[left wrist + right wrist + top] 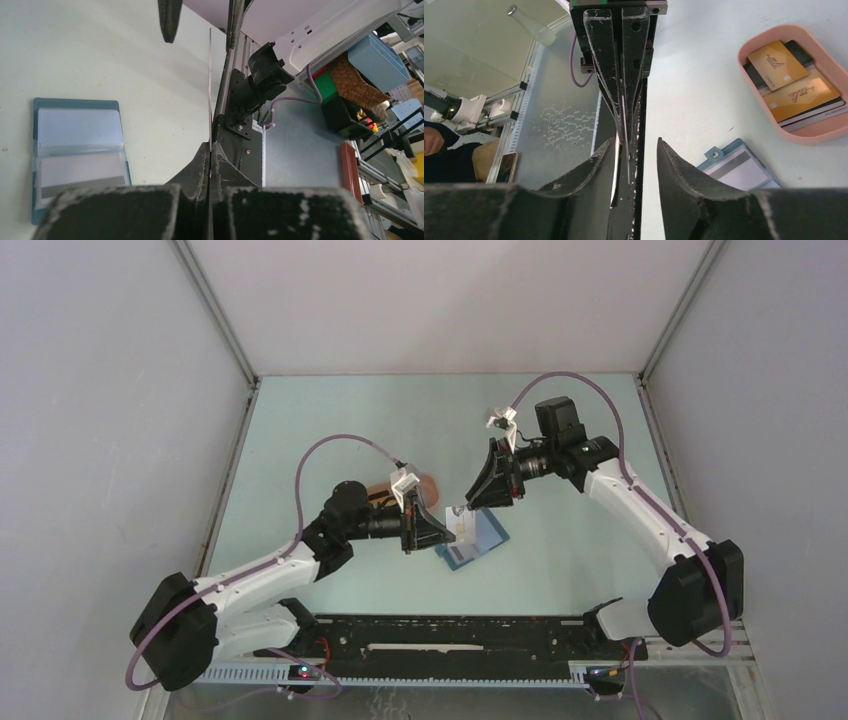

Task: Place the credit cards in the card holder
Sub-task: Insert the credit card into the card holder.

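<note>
Pinching a whitish card (209,85) tight, the left claw (210,148) holds it over the open card holder (80,150), mid-worktop (400,410); the right claw (635,145) is partly open, closing on it.

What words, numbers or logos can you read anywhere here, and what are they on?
No text is readable.
Two gold cards in the pink tray: emblem and small print, too blurred to read.
Whitish card in the card holder: grey stripe, no print visible.
Thin card in the left hand: dark emblem and gold marks, too small to read.
</note>
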`<state>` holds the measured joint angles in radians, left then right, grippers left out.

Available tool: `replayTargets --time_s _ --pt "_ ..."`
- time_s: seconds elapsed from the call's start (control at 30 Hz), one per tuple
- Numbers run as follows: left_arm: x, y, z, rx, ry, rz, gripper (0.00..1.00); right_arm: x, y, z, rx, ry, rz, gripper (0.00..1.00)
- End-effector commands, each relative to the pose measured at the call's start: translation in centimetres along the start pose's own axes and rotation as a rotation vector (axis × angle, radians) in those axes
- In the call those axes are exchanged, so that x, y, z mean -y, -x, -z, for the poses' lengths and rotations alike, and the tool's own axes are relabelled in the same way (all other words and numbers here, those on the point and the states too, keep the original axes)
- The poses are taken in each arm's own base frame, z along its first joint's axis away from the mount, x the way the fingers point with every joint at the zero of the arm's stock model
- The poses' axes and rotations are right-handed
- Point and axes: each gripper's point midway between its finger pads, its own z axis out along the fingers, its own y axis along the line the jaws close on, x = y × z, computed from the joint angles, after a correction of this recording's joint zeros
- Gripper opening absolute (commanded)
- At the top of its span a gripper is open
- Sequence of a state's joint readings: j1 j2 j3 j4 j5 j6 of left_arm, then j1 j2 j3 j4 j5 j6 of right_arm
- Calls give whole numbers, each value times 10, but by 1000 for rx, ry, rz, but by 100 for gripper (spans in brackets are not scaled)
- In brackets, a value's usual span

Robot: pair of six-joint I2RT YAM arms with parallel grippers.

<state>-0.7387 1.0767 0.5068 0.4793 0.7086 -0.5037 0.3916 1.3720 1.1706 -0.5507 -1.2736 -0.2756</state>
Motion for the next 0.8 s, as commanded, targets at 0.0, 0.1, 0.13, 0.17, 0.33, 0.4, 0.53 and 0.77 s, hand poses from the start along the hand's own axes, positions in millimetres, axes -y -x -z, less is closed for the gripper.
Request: replayTargets --time_s 0.0,0.1,0.13,0.17,0.33,0.4,0.53,0.77 --pt "8 18 -3 1 -32 -57 0 -6 10 -3 -4 33 52 37" --pt "5 18 -3 3 -21 -53 0 -5 8 -5 -20 36 53 15" --pt "4 18 -2 6 -15 -51 0 -4 7 -5 -26 35 51 9" --pt "3 18 -2 9 -8 -49 0 -3 6 -5 -29 28 51 4" --pt "-9 17 4 40 48 -31 3 2 6 -2 -28 3 48 0" --pt "-14 15 6 48 72 -19 4 8 5 -1 -32 -14 34 0" --pt "-40 9 16 88 221 -2 35 31 -3 1 -52 -84 -27 0" --pt "-55 -5 35 187 318 42 46 93 -30 12 -88 -260 -208 0"
